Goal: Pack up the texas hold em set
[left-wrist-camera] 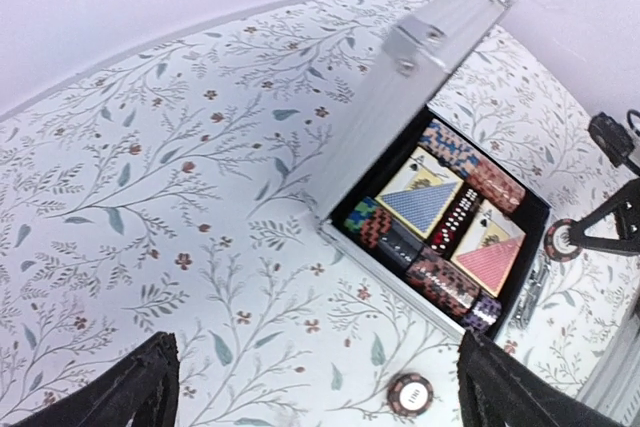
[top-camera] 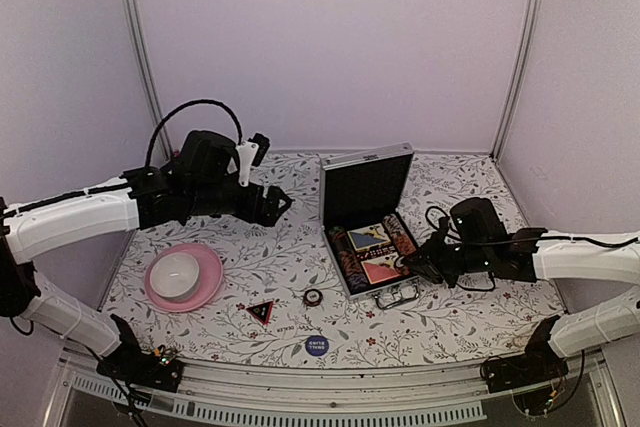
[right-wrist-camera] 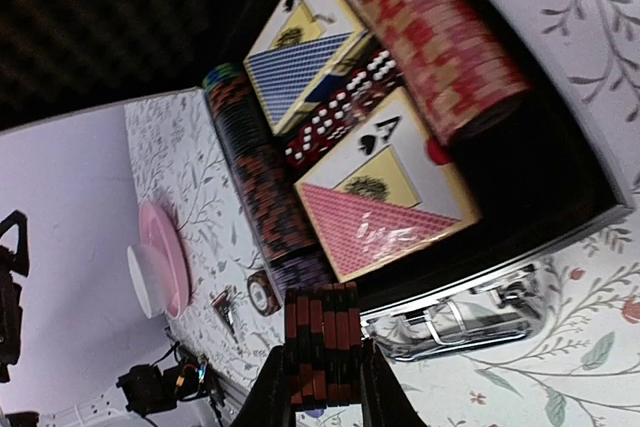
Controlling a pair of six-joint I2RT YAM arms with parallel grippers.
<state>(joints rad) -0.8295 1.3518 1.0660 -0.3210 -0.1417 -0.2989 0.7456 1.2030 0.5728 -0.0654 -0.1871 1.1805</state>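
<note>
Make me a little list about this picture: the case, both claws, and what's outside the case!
case: open, lid up, card decks and chips inside
left gripper: open, empty
right gripper: shut on chip stack, near the case
outside the case: loose chip, red-black triangle, blue disc
also on table: pink plate with white bowl

Left arm [top-camera: 75,217]: white tubular links and black joint housings, with a small white bracket [top-camera: 246,159] on top near the wrist. A thin black left cable [top-camera: 190,104] arcs above the housings. Left fingers [left-wrist-camera: 138,389] are black with a rough matte surface.

Right arm [top-camera: 585,259]: same white links, with a black block at the wrist. A black right cable [top-camera: 436,217] curls beside the block. Right fingers [right-wrist-camera: 268,397] are dark and narrow.

Left base [top-camera: 140,365] and right base [top-camera: 520,372] are black, with thin wires at each. Screws are too small to make out.
</note>
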